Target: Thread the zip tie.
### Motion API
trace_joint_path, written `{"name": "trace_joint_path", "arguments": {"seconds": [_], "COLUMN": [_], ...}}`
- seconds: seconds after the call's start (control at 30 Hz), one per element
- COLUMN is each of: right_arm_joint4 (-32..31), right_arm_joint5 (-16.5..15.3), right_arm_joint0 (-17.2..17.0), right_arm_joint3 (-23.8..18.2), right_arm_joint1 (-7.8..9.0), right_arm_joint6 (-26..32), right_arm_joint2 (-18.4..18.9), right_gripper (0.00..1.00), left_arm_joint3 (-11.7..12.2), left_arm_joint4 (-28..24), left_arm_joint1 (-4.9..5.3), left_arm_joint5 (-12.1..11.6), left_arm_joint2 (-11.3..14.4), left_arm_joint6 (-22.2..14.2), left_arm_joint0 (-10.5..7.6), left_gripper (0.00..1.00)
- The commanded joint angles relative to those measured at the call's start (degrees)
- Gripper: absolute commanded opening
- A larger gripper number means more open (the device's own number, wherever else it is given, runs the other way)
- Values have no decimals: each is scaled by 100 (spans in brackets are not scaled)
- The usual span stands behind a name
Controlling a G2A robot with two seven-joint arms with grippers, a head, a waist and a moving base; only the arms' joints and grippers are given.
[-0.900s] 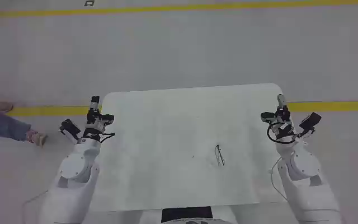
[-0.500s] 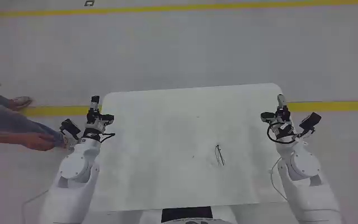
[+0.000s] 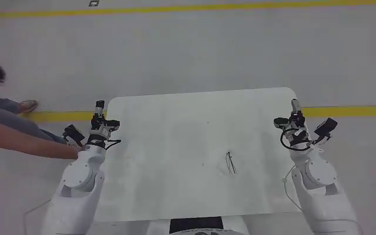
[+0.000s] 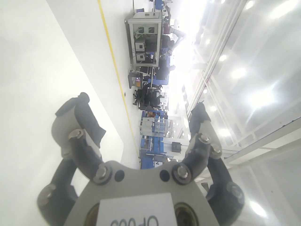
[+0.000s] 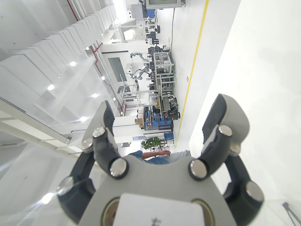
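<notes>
The left gripper [image 4: 141, 104] is held with its jaws spread wide. The right gripper [image 5: 163, 103] is likewise held wide open. Both are pointed forward, away from the robot, and are set well apart, one out to each side.

the tabletop [image 3: 176, 129] is a white, smooth, matt sheet. the zip tie [image 3: 230, 163] looks like thin dark plastic; its finish is too small to tell. the left claw [image 4: 140, 104] has a dull grey metal base plate with bright, polished screws [image 4: 178, 171]. its pale metal fingers are clad in black, matt, rubbery pads [image 4: 90, 123], and a white paper label [image 4: 136, 209] is stuck on the plate. the right claw [image 5: 163, 103] is built alike: satin grey metal, shiny screw heads, black matt rubbery facing. the floor [image 3: 188, 53] is pale, smooth and faintly glossy, with a yellow line [image 3: 188, 8] that looks painted or taped.
</notes>
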Motion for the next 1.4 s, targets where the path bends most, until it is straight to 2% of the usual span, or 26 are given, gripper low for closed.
{"name": "trace_joint_path", "arguments": {"seconds": [0.0, 0.03, 0.07, 0.1, 0.2, 0.3, 0.43, 0.5, 0.9, 0.97, 1.17, 1.23, 1.27, 1.37], "right_arm_joint4": [0, 0, 0, 0, -246, -795, -1818, -2385, -2451, -3051, -4525, -4826, -4963, -4963], "right_arm_joint5": [0, 0, 0, 0, -52, -102, -137, -300, -368, -446, -295, -291, -393, -393], "right_arm_joint0": [0, 0, 0, 0, 37, 59, 41, -50, -83, 2, 270, 343, 365, 365], "right_arm_joint3": [0, 0, 0, 0, -82, -206, -372, -481, -489, -680, -923, -950, -939, -939], "right_arm_joint1": [0, 0, 0, 0, 14, 37, 69, 92, 95, 129, 195, 203, 209, 209], "right_arm_joint6": [0, 0, 0, 0, 187, 444, 759, 1010, 1047, 1313, 2038, 2227, 2359, 2359], "right_arm_joint2": [0, 0, 0, 0, 35, 15, -152, -254, -261, -303, -520, -655, -743, -743], "right_gripper": [100, 78, 78, 100, 100, 100, 100, 100, 100, 100, 100, 100, 100, 100], "left_arm_joint3": [0, 0, 0, 0, 0, 0, 0, 0, 0, 0, 0, 0, 0, 0], "left_arm_joint4": [0, 0, 0, 0, 0, 0, 0, 0, 0, 0, 0, 0, 0, 0], "left_arm_joint1": [0, 0, 0, 0, 0, 0, 0, 0, 0, 0, 0, 0, 0, 0], "left_arm_joint5": [0, 0, 0, 0, 0, 0, 0, 0, 0, 0, 0, 0, 0, 0], "left_arm_joint2": [0, 0, 0, 0, 0, 0, 0, 0, 0, 0, 0, 0, 0, 0], "left_arm_joint6": [0, 0, 0, 0, 0, 0, 0, 0, 0, 0, 0, 0, 0, 0], "left_arm_joint0": [0, 0, 0, 0, 0, 0, 0, 0, 0, 0, 0, 0, 0, 0], "left_gripper": [78, 78, 100, 100, 100, 100, 100, 100, 100, 100, 100, 100, 100, 100]}}
